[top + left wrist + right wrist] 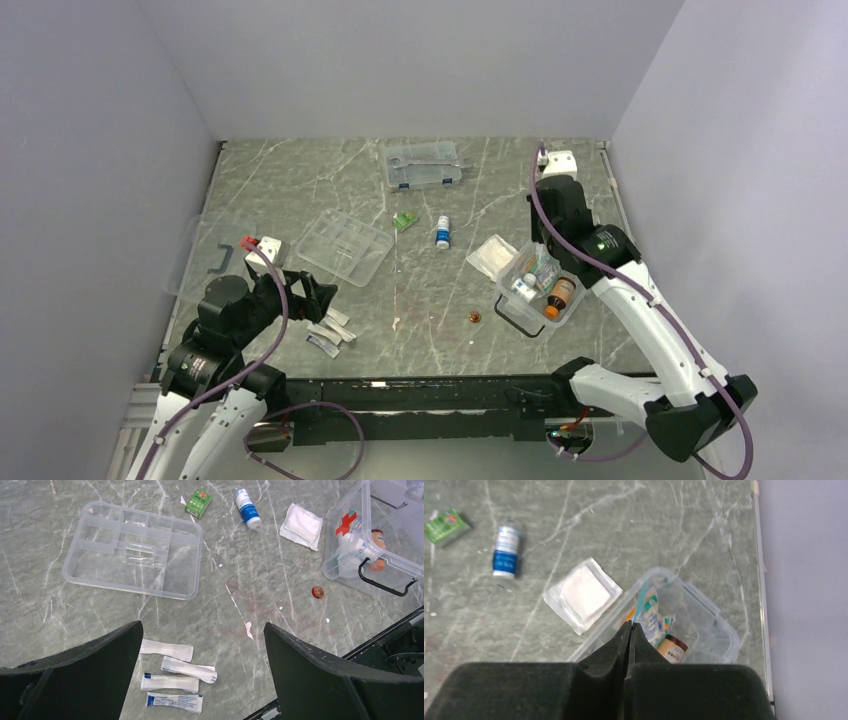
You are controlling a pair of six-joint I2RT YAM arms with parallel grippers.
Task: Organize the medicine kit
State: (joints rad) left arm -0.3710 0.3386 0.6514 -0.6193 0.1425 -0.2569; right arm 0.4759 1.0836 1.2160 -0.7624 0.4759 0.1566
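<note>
Left gripper (202,630): jaws wide, holding nothing, above four sachets (172,682) at the near table edge.
Step, likely: placing a packet in the box with the right gripper. The next move calls for lowering and opening to release it.
Tray (80,567): just beyond, compartments unfilled.
Right gripper (629,626): closed on the edge of a thin packet, over the box (724,635) on the right, marked with a red cross (346,522).
Sachet print and bottle (247,509) label: unreadable.
</note>
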